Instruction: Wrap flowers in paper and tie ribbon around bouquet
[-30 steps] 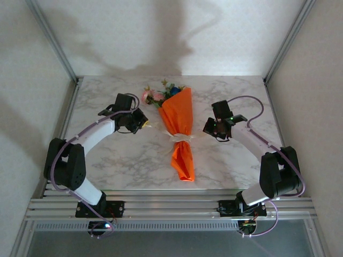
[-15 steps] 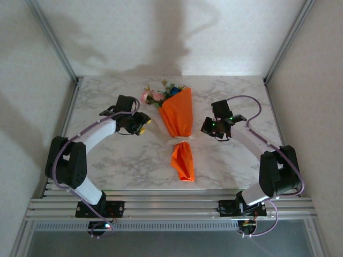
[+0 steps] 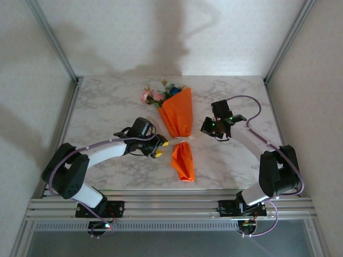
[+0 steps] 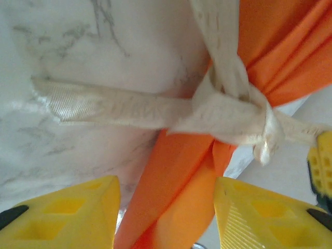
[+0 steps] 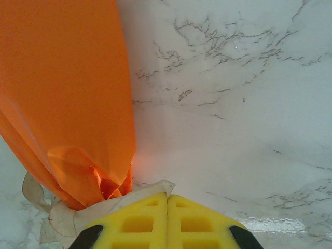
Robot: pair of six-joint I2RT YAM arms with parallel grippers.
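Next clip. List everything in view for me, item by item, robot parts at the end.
paper: one sheet, bright orange, wrapped as a cone around the flowers, lying mid-table with its tail toward the arms.
flowers: one small bunch, pink and blue blooms with green leaves, poking out of the cone's far end.
ribbon: one, cream-white, knotted around the cone's narrow waist, one end lying flat on the table.
table: one, white marble pattern, under everything.
left arm and right arm: white and black, purple cables, based at the near edge.
left tool: yellow fingers, open, close to the waist on its left.
right tool: yellow fingers, shut on a ribbon end, right of the waist.
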